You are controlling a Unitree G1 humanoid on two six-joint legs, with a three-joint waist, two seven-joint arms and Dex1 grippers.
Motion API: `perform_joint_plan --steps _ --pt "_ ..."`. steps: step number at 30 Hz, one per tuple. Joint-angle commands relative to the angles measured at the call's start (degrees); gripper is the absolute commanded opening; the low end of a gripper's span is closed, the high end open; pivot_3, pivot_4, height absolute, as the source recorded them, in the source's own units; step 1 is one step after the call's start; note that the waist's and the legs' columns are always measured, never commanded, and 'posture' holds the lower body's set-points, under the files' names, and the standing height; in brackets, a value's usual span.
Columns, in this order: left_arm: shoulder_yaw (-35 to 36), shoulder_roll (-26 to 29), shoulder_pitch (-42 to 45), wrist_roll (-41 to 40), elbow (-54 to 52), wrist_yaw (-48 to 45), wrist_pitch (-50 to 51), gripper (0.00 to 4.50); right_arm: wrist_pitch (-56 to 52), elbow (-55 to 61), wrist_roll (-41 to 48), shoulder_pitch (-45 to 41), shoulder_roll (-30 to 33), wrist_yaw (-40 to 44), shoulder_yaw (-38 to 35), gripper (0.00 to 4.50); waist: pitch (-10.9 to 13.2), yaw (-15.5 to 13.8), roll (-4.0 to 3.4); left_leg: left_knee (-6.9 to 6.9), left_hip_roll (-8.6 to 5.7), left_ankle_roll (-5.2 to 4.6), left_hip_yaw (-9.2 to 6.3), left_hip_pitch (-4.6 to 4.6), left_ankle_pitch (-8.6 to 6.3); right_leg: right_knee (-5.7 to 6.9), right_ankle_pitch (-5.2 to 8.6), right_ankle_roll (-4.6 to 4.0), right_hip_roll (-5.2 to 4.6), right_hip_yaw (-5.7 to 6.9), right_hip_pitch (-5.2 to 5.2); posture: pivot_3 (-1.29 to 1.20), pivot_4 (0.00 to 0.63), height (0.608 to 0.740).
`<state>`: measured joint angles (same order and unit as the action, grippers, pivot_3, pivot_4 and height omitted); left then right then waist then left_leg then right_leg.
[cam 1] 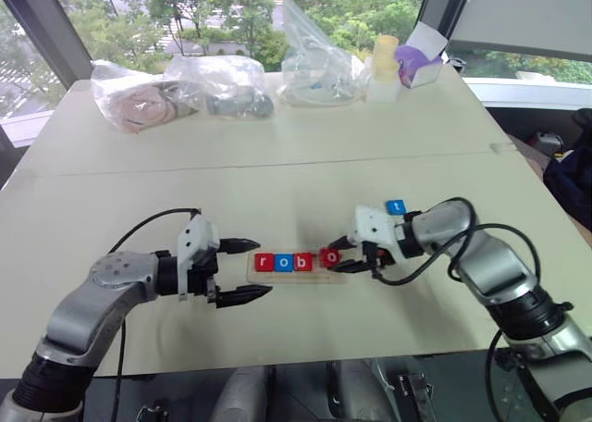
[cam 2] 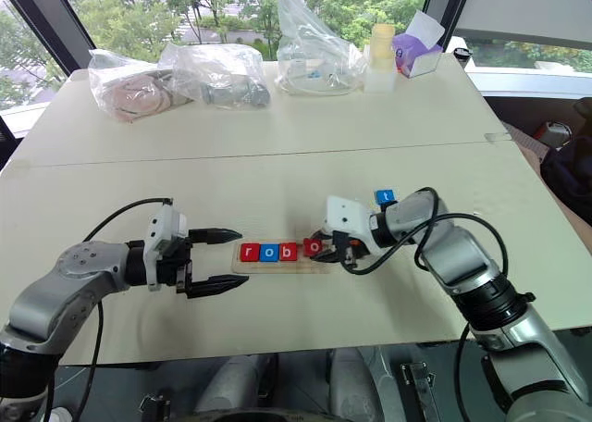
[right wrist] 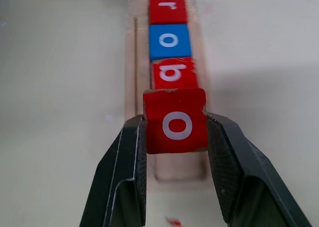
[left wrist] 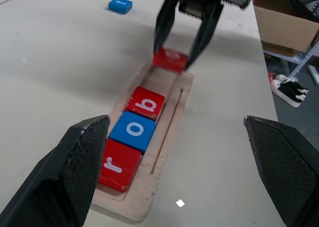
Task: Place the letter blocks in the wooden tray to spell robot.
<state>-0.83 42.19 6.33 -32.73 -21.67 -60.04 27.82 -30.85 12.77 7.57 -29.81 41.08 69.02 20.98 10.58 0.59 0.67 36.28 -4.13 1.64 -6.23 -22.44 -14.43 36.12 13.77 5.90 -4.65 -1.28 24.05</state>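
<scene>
The wooden tray (cam 1: 314, 276) lies on the table between my two grippers. It holds a red r block (cam 1: 264, 262), a blue o block (cam 1: 283, 262) and a red b block (cam 1: 302, 261) in a row. My right gripper (cam 1: 344, 255) is shut on a red o block (right wrist: 175, 121), held over the tray's free end just past the b block (right wrist: 173, 72). A blue t block (cam 1: 395, 206) lies on the table behind my right wrist. My left gripper (cam 1: 252, 269) stands open at the tray's left end with nothing between its fingers.
Clear plastic bags (cam 1: 217, 87) with odds and ends, a white bottle (cam 1: 383, 70) and a purple box (cam 1: 421, 66) stand along the table's far edge. A seam (cam 1: 277, 165) runs across the tabletop. A cardboard box and shoes (left wrist: 289, 87) are on the floor to the right.
</scene>
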Motion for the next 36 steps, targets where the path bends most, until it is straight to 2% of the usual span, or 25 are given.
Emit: perform_joint_plan --steps 1,15,27,30,33,36 --pt "1.59 0.73 -0.06 -0.70 -2.18 -0.11 -0.30 4.50 -0.71 2.08 -0.30 -0.54 -0.97 -1.45 0.46 1.12 0.00 0.03 0.00 0.00 0.00 0.00 0.00 0.00 0.00 0.00 0.00 0.00 0.00 0.00 0.00 0.00 0.150 0.740" --pt "1.39 0.33 -0.18 -0.82 -3.00 1.62 0.24 4.50 0.56 -1.74 -2.90 -0.95 -2.46 -4.19 2.73 1.12 0.00 0.10 0.00 -0.01 0.00 0.00 0.00 0.00 0.00 0.01 0.00 0.00 0.03 0.00 0.01 0.00 0.150 0.740" --pt "1.05 -0.16 0.16 -1.22 -3.14 2.65 0.61 4.50 -1.67 0.00 -1.57 -0.94 -2.86 -3.68 2.67 1.12 0.00 0.13 0.00 -0.01 0.01 0.00 0.00 0.00 0.00 0.01 0.00 0.00 0.04 0.01 0.01 0.00 0.150 0.740" --pt "1.04 -0.26 0.12 -1.33 -3.19 2.90 0.68 4.50 -1.91 -0.20 -1.75 -1.23 -3.32 -3.97 2.88 2.62 0.00 0.13 0.00 -0.01 0.01 0.00 0.00 0.00 0.00 0.01 0.00 0.00 0.05 0.00 0.01 0.00 0.150 0.740" --pt "1.02 -0.33 0.19 -1.33 -3.14 3.03 0.76 4.50 -2.11 -0.54 -1.93 -1.55 -3.51 -3.80 2.90 4.31 0.00 0.10 0.00 -0.01 0.01 0.00 0.00 0.00 0.00 0.01 0.00 0.00 0.04 0.00 0.01 0.00 0.150 0.740" --pt "1.06 -0.41 0.17 -1.34 -3.13 3.13 0.81 4.50 -2.45 -0.16 -1.72 -1.90 -3.67 -3.98 2.39 4.42 0.00 0.11 0.00 -0.01 0.01 0.00 0.00 0.00 0.00 0.01 0.00 0.00 0.05 0.01 0.01 0.00 0.150 0.740"
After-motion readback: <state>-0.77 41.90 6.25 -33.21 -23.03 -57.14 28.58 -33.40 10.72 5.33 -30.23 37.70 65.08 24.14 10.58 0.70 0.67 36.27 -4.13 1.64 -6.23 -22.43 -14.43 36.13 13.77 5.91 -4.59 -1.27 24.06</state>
